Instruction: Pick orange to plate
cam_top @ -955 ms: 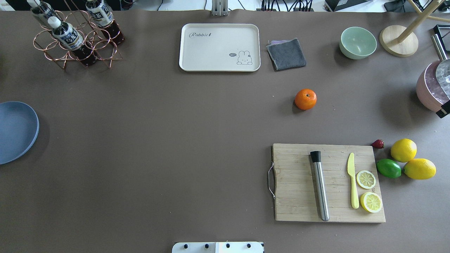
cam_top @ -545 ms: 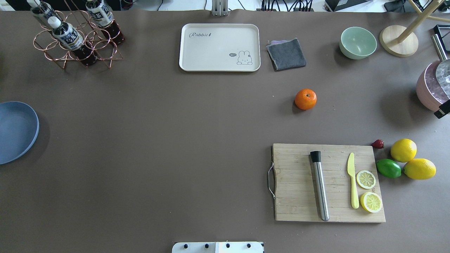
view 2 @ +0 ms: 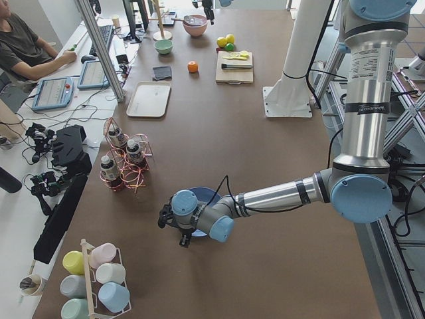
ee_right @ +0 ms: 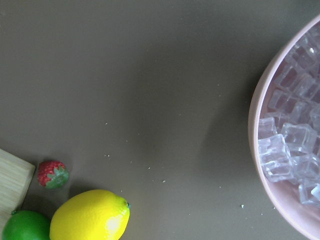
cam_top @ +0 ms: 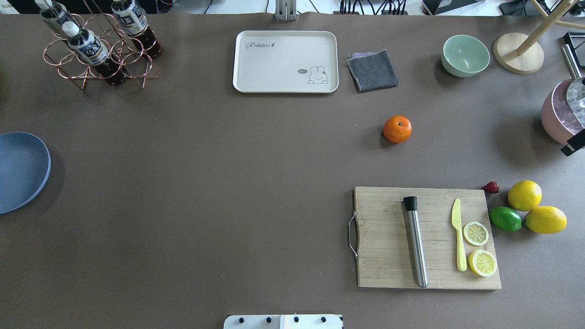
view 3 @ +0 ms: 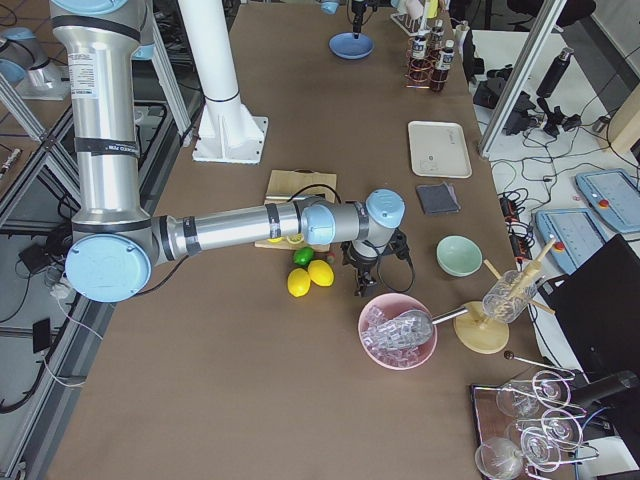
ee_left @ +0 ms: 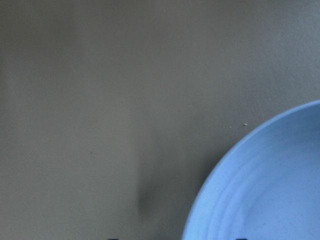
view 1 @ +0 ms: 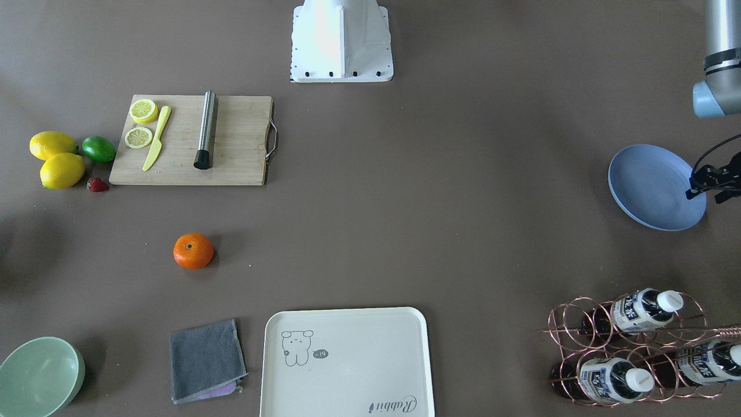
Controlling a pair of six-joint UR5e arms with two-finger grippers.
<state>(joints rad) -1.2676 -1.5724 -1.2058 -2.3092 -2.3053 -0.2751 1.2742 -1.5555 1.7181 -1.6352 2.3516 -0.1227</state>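
Orange (cam_top: 397, 129) sits on desk (cam_top: 228, 183), 12 o'clock of cutting board (cam_top: 388, 237), well apart from plate (cam_top: 23, 171) at 9 o'clock edge. My L hand (view 1: 703, 184) hovers over plate rim, R hand (view 3: 360, 280) by ice bowl (cam_top: 550, 116); both are spread.

The plate (cam_top: 18, 171) runs off the overhead view's left edge; the left gripper (view 1: 705, 182) (jaws open) is clipped at the front view's right edge

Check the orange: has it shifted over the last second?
No. In the overhead view the orange sits in the same spot, with the same gap to the grey cloth and to the cutting board.
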